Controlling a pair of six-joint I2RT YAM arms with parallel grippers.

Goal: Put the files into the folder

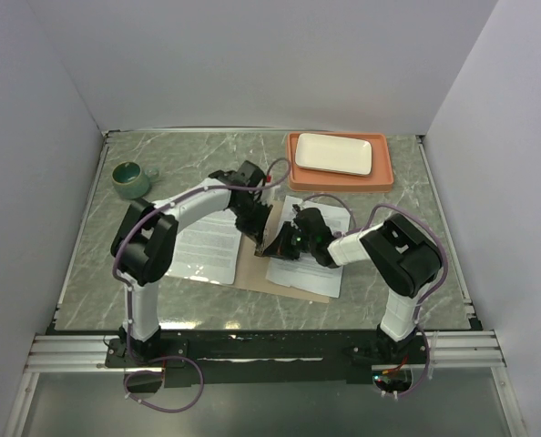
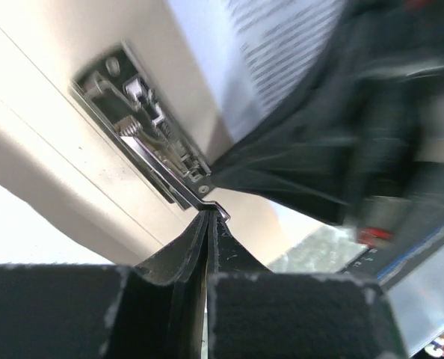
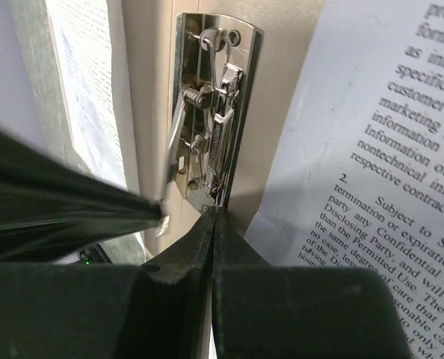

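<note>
We see left gripper [image 2: 207, 223] and right gripper [image 3: 214, 218] both clenched, tips at the clip [image 3: 207, 112] of the open folder [image 1: 252, 266] mid-table; files [image 1: 207, 244] lie either side. We'd lift the clip lever slowly, folder held flat.

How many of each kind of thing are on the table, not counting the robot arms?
Sheets: 2
Folder: 1
Mug: 1
Tray: 1
Plate: 1
Total: 6
</note>
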